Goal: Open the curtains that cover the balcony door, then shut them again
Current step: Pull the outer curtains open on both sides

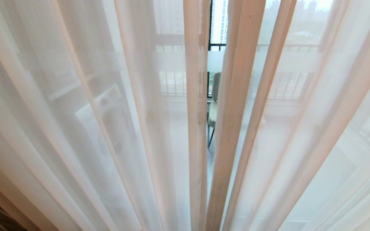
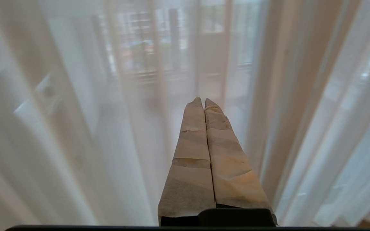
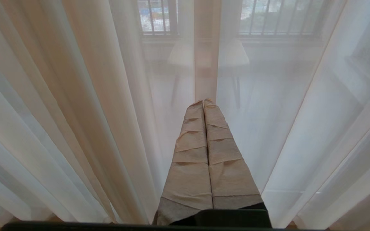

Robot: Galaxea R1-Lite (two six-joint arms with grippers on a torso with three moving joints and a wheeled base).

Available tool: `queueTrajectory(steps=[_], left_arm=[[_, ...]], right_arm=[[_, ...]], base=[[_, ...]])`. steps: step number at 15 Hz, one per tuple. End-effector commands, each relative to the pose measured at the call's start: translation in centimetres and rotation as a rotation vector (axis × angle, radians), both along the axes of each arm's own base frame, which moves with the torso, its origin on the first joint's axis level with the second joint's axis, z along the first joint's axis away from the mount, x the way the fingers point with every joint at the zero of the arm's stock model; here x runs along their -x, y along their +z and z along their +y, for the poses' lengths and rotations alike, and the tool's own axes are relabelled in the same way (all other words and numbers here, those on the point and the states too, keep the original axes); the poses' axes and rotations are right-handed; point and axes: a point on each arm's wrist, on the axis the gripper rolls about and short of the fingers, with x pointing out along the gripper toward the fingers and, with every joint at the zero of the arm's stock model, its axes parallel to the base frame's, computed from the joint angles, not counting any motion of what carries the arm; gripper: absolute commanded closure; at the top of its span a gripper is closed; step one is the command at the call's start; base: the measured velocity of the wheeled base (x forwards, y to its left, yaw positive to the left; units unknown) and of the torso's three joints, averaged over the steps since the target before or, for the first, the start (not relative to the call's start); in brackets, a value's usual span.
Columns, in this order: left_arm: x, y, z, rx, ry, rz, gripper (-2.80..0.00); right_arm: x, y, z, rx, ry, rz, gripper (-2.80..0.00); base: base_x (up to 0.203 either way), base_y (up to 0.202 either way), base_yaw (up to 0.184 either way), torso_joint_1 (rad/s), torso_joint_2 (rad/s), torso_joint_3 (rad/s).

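- through the narrow gap ahead of me i see a chair (image 1: 215, 106) with a pale padded seat and back on thin dark legs.
- behind it runs a railing (image 1: 276, 86) of thin upright bars.
- far off stands a tall pale tower (image 1: 219, 21), hazy against the sky.
- a white boxy appliance (image 1: 103, 110) shows dimly on my left side; i cannot tell what kind.

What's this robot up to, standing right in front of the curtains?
It faces the sheer curtains, which hang drawn across the balcony door, leaving only a narrow gap in the middle. A chair on the balcony shows through that gap. The left gripper and right gripper both point at the fabric, fingers shut and holding nothing. The opening has not begun.
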Motion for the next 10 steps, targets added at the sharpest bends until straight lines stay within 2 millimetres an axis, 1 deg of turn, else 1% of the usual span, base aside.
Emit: queueTrajectory(steps=[1, 5, 6, 7, 10], left_arm=[[-2.9, 3.6, -0.4, 0.0, -0.151, 0.066, 0.0], [-5.8, 9.6, -1.6, 0.0, -0.39, 0.032, 0.0], [-6.6, 10.7, -2.1, 0.0, -0.432, 0.028, 0.0], [-7.4, 11.7, -2.6, 0.0, -0.467, 0.027, -2.8], [-9.9, 13.2, -4.1, -0.004, -0.513, 0.049, -2.8]], right_arm=[[0.0, 0.0, 0.0, 0.0, 0.0, 0.0, 0.0], [0.0, 0.0, 0.0, 0.0, 0.0, 0.0, 0.0], [0.0, 0.0, 0.0, 0.0, 0.0, 0.0, 0.0], [0.0, 0.0, 0.0, 0.0, 0.0, 0.0, 0.0], [0.0, 0.0, 0.0, 0.0, 0.0, 0.0, 0.0]], base=[[0.0, 0.0, 0.0, 0.0, 0.0, 0.0], [0.0, 0.0, 0.0, 0.0, 0.0, 0.0], [0.0, 0.0, 0.0, 0.0, 0.0, 0.0], [0.0, 0.0, 0.0, 0.0, 0.0, 0.0], [0.0, 0.0, 0.0, 0.0, 0.0, 0.0]])
